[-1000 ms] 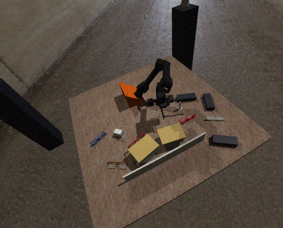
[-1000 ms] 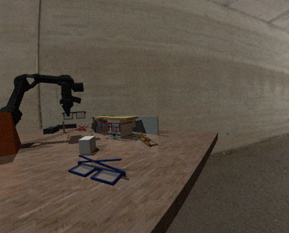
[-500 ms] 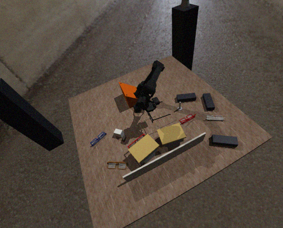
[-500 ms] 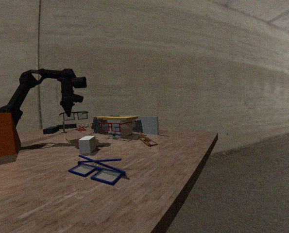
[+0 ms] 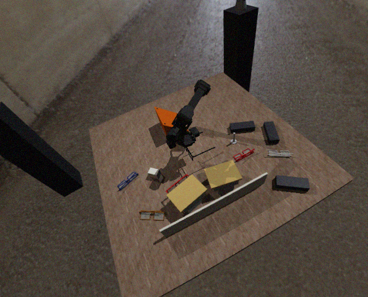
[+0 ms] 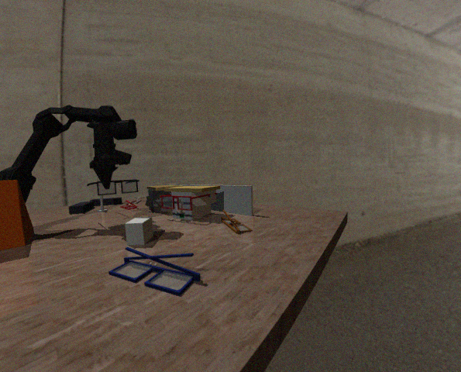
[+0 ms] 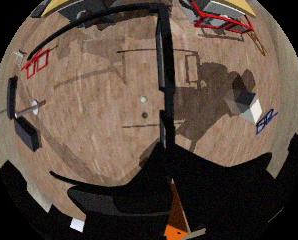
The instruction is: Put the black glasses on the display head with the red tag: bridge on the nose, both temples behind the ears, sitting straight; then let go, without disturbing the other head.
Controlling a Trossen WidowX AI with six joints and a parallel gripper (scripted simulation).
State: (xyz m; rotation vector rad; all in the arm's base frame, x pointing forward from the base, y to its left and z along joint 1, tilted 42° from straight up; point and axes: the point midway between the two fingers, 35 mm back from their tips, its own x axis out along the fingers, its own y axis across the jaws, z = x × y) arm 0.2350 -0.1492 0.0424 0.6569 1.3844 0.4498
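Observation:
My gripper (image 5: 187, 147) (image 6: 105, 183) (image 7: 164, 146) is shut on the black glasses (image 5: 206, 150) (image 6: 122, 181) (image 7: 164, 47) and holds them by the front frame in the air, well above the table. Two display heads with yellow tops stand side by side in front of a white panel: the left head (image 5: 185, 192) and the right head (image 5: 222, 173). The left head wears red glasses (image 5: 177, 182) (image 6: 178, 200) (image 7: 219, 23). The held glasses are short of both heads, on the arm's side. I cannot make out the tags.
A white cube (image 5: 153, 171) (image 6: 138, 231), blue glasses (image 5: 127, 180) (image 6: 154, 273), brown glasses (image 5: 151, 215) (image 6: 234, 224), loose red glasses (image 5: 243, 154) (image 7: 37, 63), a small stand (image 5: 233, 138), three dark boxes (image 5: 242, 126), the white panel (image 5: 216, 203) and an orange wedge (image 5: 164, 118) (image 6: 1, 216).

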